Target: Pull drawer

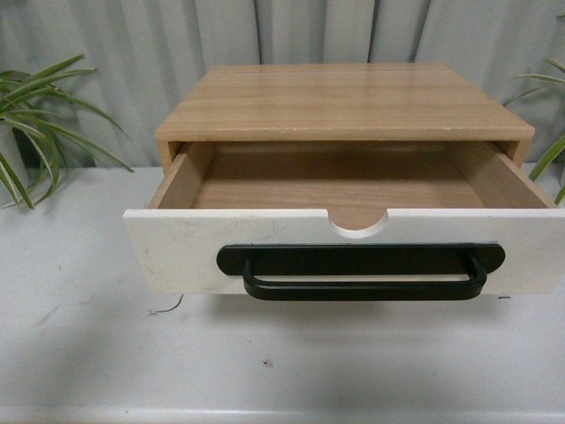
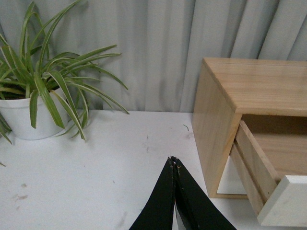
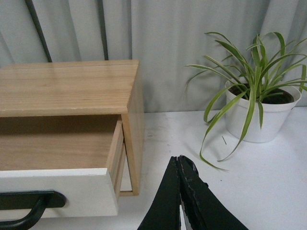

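1. No text, label, brand or number is being shown anywhere, tbh.
2. Nothing readable is being carried by the drawer [image 1: 177, 252] front, the wooden cabinet [image 1: 344, 102] or the white plant pot [image 3: 259, 120].

The drawer [image 1: 177, 252] has a white front, a black handle [image 1: 362, 288] and light brown wood inside with faint grain. The cabinet [image 1: 344, 102] is the same honey-coloured wood, streaked with darker grain lines along its top. The table [image 1: 88, 353] is white, flecked with a few small dark marks. The curtain [image 1: 291, 31] is pale grey with shadowed vertical folds. The left plant [image 2: 44, 92] and right plant [image 3: 257, 64] have green leaves with paler stripes. The left pot [image 2: 21, 120] and right pot [image 3: 268, 122] are white. The left gripper [image 2: 173, 160] and right gripper [image 3: 181, 159] are black.
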Robot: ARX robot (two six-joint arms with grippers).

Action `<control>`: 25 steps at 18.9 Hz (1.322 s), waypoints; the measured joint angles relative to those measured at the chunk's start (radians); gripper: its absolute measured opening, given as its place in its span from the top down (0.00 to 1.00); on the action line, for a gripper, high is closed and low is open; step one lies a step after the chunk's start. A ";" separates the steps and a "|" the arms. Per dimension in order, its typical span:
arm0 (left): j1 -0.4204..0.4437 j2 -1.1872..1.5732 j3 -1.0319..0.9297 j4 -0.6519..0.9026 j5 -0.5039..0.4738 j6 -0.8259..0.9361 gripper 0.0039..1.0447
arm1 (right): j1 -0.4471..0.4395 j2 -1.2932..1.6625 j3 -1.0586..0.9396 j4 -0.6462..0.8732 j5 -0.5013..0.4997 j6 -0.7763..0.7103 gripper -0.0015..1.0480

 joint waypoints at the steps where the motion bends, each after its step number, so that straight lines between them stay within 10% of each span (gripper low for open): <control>1: 0.000 -0.012 -0.005 -0.008 0.001 0.000 0.99 | 0.000 -0.003 -0.001 -0.002 0.000 0.000 0.98; 15: -0.001 -0.123 -0.072 -0.028 0.000 0.000 0.99 | 0.000 -0.137 -0.057 -0.062 0.000 0.000 0.98; 25: -0.001 -0.537 -0.087 -0.428 0.000 0.000 0.99 | 0.000 -0.491 -0.080 -0.391 0.001 0.000 0.98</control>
